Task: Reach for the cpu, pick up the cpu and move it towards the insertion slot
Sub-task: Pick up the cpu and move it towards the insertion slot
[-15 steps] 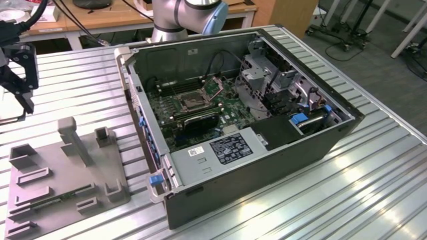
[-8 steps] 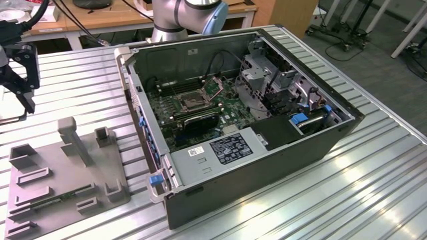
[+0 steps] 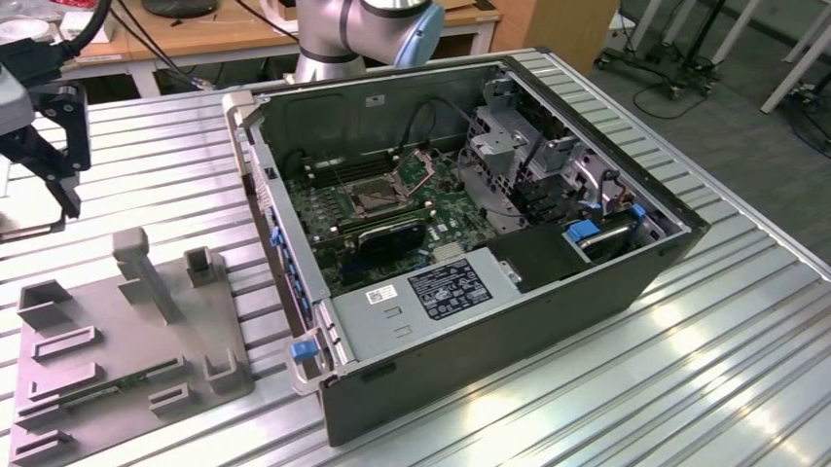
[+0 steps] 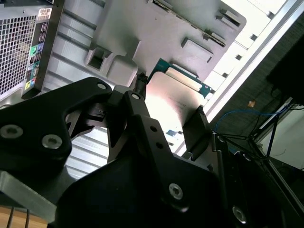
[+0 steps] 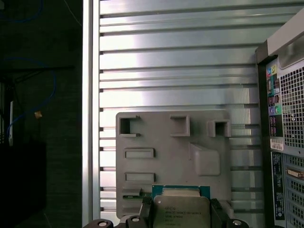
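My end effector [image 5: 180, 209] is clamped on the cpu [image 4: 173, 99]. Its black fingers [image 4: 197, 126] press opposite edges of the silvery chip, which has a green rim. In both wrist views the chip hangs in the air, with the gray tray [image 5: 204, 123] lying on the ribbed metal counter [image 3: 649, 370] below. In the exterior view the end effector sits at about ten o'clock from the open computer case [image 3: 520, 321], well apart from it, and the tray is at eight o'clock. The insertion slot [image 3: 370, 201], a metal-framed square on the green board inside the case, is uncovered.
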You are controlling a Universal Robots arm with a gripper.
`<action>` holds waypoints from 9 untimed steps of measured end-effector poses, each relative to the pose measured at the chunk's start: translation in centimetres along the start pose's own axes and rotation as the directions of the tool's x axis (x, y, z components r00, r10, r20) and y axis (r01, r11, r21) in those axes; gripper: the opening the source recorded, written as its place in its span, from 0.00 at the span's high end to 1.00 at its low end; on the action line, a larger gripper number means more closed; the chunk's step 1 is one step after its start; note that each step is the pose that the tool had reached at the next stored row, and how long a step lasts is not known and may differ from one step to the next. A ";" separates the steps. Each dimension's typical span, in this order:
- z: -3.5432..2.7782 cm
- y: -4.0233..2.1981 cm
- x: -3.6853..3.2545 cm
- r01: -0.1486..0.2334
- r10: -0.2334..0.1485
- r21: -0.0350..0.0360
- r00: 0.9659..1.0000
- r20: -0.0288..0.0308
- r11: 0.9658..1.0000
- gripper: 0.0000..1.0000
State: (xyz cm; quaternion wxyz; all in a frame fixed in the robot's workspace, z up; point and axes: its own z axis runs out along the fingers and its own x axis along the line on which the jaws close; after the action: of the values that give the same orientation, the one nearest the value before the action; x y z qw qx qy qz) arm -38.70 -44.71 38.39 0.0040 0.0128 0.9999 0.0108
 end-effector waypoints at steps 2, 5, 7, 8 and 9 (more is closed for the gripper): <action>0.00 0.00 -0.14 0.000 0.000 0.000 1.000 0.000 1.000 0.45; 0.01 0.01 -0.33 0.000 0.000 0.000 1.000 0.000 1.000 0.45; 0.00 0.01 -0.44 0.000 0.000 0.000 1.000 0.000 1.000 0.45; 0.00 0.01 -0.50 0.000 0.000 0.000 1.000 0.000 1.000 0.45; 0.00 0.01 -0.57 0.000 0.000 0.000 1.000 0.000 1.000 0.45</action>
State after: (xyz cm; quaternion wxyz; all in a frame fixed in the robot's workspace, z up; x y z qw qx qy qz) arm -38.13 -44.71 38.39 0.0040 0.0128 0.9999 0.0108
